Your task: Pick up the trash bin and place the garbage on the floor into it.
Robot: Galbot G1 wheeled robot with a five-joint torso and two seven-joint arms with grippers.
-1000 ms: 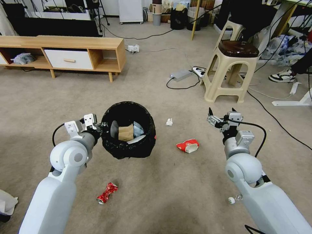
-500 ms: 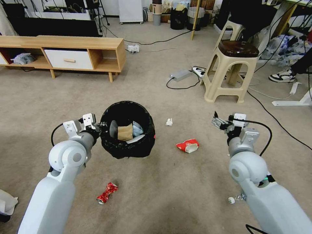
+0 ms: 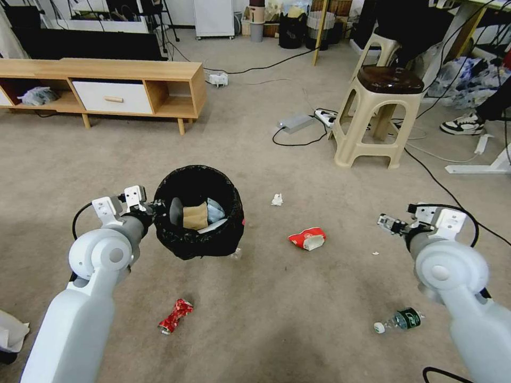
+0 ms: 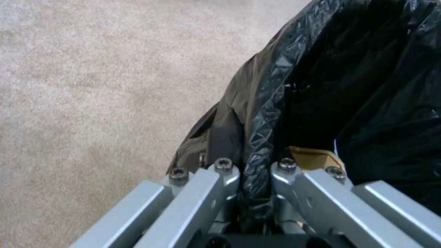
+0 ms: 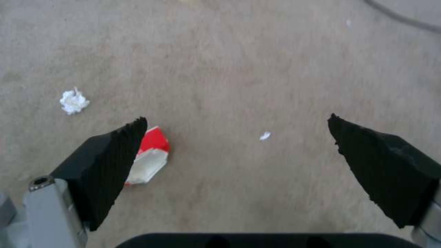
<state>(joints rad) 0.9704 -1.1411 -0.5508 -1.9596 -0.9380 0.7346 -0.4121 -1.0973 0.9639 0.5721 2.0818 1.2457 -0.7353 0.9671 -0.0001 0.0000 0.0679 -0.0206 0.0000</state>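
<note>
We hold the trash bin [image 3: 197,219] by its rim, left tool [image 3: 148,208] clamped on it, shifted left since a second ago. Right tool [image 3: 393,224] swung out right, fingers apart, uncovering a green bottle [image 3: 400,319], probably next; wrapper [image 3: 307,239], can [image 3: 175,315] on floor [image 3: 277,319].

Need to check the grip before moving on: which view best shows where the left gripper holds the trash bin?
The left wrist view: the left gripper pinches the trash bin at its bag-covered rim. The head view shows this from afar.
</note>
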